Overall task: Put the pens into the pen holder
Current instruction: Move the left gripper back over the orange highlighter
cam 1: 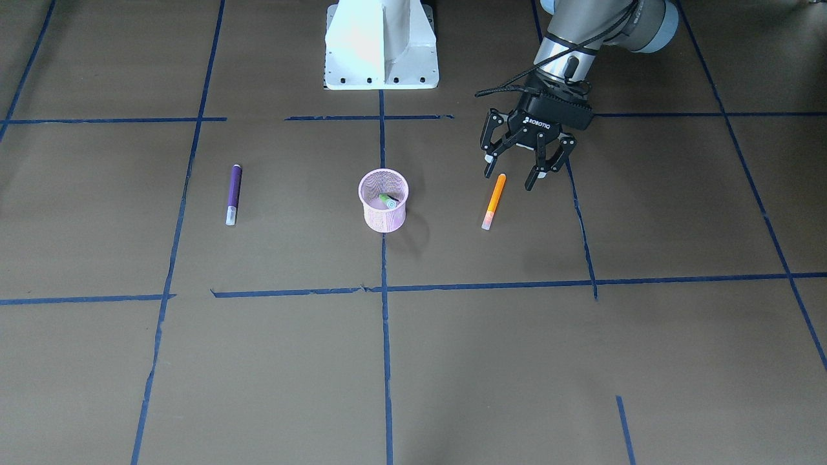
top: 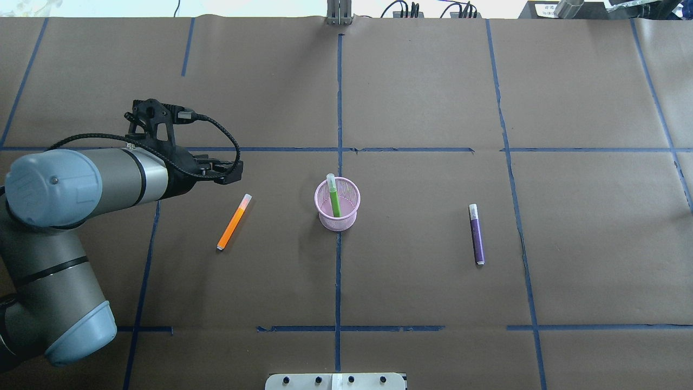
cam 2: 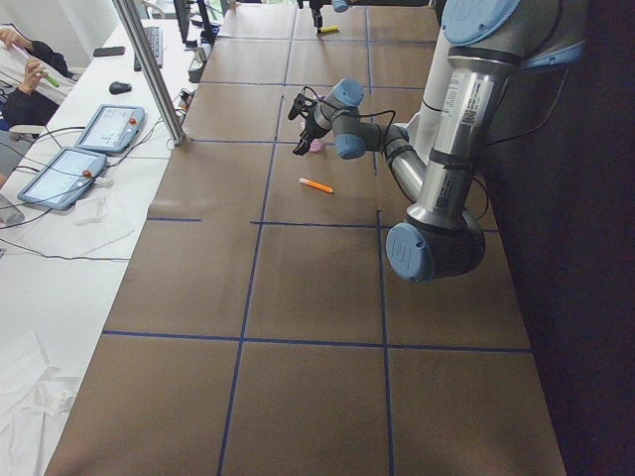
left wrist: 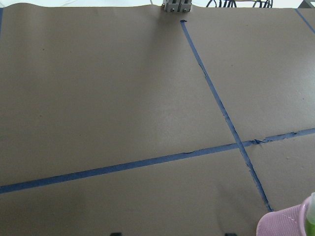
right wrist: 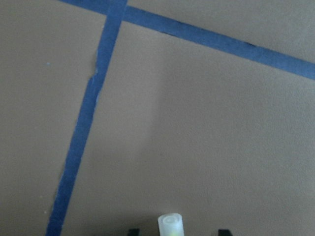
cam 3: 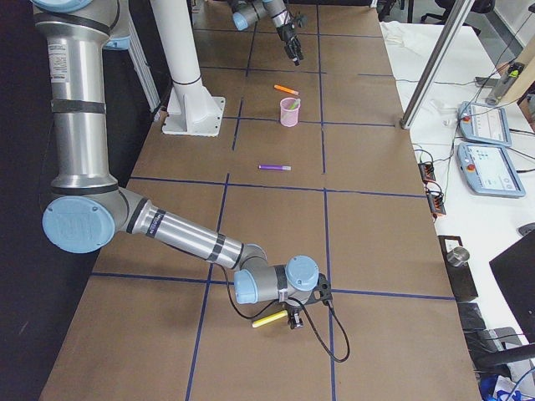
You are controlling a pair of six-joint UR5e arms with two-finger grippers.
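Observation:
The pink mesh pen holder (top: pixel 346 218) stands at the table's middle with the green pen (top: pixel 334 197) upright in it. The orange pen (top: pixel 234 222) lies on the table's left part and the purple pen (top: pixel 476 235) on its right. My left gripper (cam 1: pixel 513 177) is open and empty, its fingers pointing down high above the orange pen's (cam 1: pixel 494 201) near end. My right gripper (cam 3: pixel 292 322) is low over the far right end of the table. Its fingertips stand apart in the wrist view, on either side of a yellowish pen's pale cap (right wrist: pixel 170 223).
Blue tape lines (top: pixel 338 108) divide the brown paper table into squares. The robot's white base (cam 1: pixel 381 45) stands at the table's near edge, in front of the holder. Operators' tablets (cam 3: pixel 485 125) and cables lie on a white bench beyond the table.

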